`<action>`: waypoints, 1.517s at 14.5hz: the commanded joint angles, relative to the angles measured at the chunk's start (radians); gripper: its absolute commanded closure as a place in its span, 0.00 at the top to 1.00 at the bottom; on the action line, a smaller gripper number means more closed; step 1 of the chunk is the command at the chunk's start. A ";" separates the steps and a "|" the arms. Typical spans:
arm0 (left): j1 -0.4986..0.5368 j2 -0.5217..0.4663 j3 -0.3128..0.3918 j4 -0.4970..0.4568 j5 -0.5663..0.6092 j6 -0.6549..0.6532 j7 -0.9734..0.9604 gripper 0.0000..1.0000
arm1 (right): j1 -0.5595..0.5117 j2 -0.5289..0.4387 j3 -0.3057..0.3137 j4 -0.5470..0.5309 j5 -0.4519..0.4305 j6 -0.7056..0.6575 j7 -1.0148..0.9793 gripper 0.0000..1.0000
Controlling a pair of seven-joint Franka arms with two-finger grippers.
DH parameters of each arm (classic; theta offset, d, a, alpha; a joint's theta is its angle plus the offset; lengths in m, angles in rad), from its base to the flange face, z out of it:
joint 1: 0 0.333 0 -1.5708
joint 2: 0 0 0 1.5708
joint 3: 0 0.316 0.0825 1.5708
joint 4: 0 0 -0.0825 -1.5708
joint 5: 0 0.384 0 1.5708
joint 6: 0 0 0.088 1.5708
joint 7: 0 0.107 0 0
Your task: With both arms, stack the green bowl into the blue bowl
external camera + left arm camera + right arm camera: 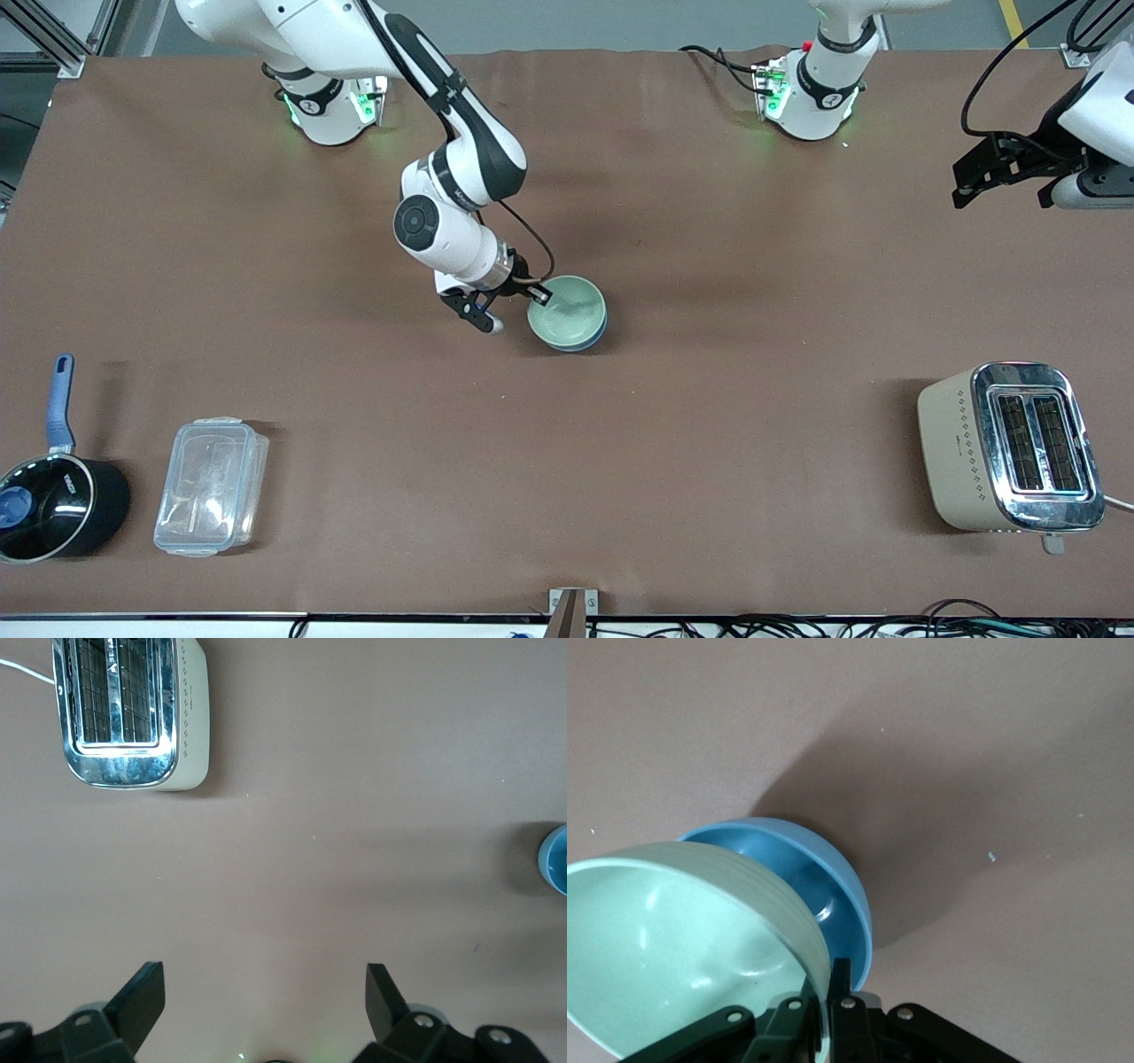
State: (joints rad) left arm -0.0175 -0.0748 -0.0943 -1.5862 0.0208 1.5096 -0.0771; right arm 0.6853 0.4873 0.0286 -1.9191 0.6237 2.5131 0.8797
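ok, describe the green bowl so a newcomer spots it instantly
Start at the middle of the brown table, under the right gripper. The green bowl sits tilted inside the blue bowl, its rim pinched by that gripper. It is the only pale mint thing there.

Worktop [709, 443]: brown matte covering, faintly creased, evenly lit, soft shadows. Grey floor [620, 22] along its edge nearest the arm bases; yellow floor line [1010, 19] at one corner; aluminium frame struts [53, 35] at the other.

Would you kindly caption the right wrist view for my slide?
Right gripper holds the pale mint-green glazed bowl by its rim, tilted into the sky-blue bowl.
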 commanded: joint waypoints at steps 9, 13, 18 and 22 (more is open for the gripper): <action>-0.006 0.007 0.010 0.031 -0.012 -0.057 0.010 1.00 | 0.017 0.022 -0.007 0.012 0.005 -0.010 -0.010 0.05; -0.007 0.006 0.001 0.029 -0.015 -0.058 0.006 1.00 | 0.007 0.020 -0.009 0.015 0.002 -0.042 -0.015 0.08; -0.007 -0.002 -0.013 0.018 -0.016 -0.069 -0.001 1.00 | 0.004 0.020 -0.010 0.017 0.002 -0.046 -0.027 0.12; -0.006 -0.003 -0.019 0.018 -0.015 -0.071 -0.003 1.00 | 0.002 0.019 -0.013 0.026 0.004 -0.042 -0.016 0.44</action>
State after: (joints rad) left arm -0.0258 -0.0695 -0.1103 -1.5742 0.0207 1.4555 -0.0781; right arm 0.6924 0.5087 0.0172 -1.9056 0.6233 2.4793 0.8679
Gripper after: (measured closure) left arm 0.000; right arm 0.639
